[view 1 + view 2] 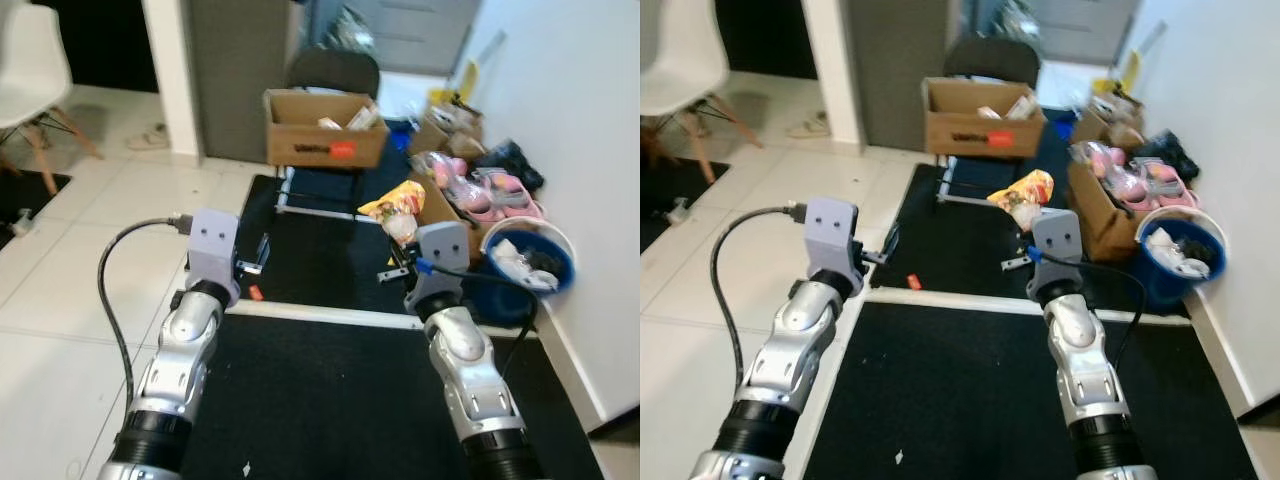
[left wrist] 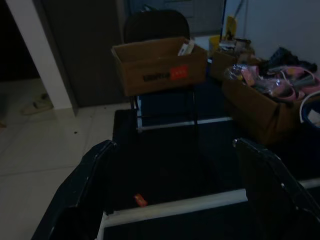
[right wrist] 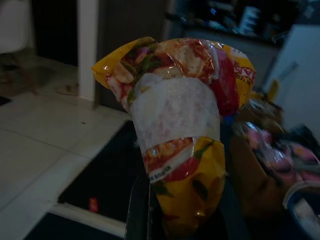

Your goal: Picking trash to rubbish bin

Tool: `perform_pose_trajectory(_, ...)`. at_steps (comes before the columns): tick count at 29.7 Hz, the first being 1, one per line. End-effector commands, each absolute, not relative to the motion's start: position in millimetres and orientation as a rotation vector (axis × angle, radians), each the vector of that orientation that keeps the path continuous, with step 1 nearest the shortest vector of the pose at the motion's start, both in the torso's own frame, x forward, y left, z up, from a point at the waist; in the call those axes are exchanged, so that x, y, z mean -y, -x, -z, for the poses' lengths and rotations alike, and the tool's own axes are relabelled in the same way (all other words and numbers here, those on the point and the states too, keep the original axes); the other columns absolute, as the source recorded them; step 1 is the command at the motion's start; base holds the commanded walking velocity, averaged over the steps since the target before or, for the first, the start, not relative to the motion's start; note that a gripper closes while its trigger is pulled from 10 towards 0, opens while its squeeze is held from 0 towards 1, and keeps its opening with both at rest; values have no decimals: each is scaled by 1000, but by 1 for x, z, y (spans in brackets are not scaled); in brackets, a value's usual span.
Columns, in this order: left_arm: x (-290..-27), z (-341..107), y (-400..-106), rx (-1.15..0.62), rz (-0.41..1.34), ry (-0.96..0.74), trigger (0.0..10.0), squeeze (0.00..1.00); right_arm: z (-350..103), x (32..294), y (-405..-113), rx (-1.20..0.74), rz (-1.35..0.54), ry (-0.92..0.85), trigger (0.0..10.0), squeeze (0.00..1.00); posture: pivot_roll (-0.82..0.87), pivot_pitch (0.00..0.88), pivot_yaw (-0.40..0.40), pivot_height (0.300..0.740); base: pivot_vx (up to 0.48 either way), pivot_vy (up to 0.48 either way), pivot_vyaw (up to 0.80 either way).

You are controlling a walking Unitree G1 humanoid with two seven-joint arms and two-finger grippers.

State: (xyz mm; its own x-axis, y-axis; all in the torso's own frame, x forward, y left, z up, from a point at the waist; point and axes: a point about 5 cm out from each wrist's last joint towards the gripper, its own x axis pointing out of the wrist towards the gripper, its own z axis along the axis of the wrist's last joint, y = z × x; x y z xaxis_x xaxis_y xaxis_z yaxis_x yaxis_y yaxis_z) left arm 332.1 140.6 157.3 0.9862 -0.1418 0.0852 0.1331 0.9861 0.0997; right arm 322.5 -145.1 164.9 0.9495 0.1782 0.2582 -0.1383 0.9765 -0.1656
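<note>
A crumpled yellow snack packet (image 3: 180, 140) — red and green print, a pale clear window across its middle — stands upright in the right gripper (image 1: 403, 243), whose two black fingers (image 3: 137, 210) are clamped on its lower end. The packet is held up over the black mat (image 1: 330, 400), ahead of the robot's right arm and well short of the blue rubbish bin (image 1: 530, 265), which sits against the white wall to the right and already holds white and dark scraps.

The left gripper (image 2: 175, 190) hangs above the mat's edge with its fingers spread wide apart, holding nothing. Below it, on the dark floor beyond a white strip, lies one small red scrap (image 2: 140, 200).

Three cardboard boxes are in view: one with an orange label (image 1: 322, 128) resting on a black chair (image 1: 334, 72), one (image 1: 455, 210) beside the bin piled with pink slippers (image 1: 480, 190), and a third, smaller one (image 1: 445, 125) behind it. A single white chair (image 1: 35, 75) stands at far left on the pale tiles — a sandal (image 1: 150, 138) lies near a doorway.
</note>
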Motion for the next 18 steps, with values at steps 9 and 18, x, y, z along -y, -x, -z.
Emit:
perform_pose_trajectory(9,-138,-153,-333,61,125,-93,10000,0,-159,152,-323,243,-144,151,10000,0,-100,83,-21,740,0,0,-800)
perform_pose_trajectory(18,-141,-151,-334,46,101,-54,10000,0,-131,140,-321,69,-249,93,10000,0,-92,69,-24,740,0,0,-420)
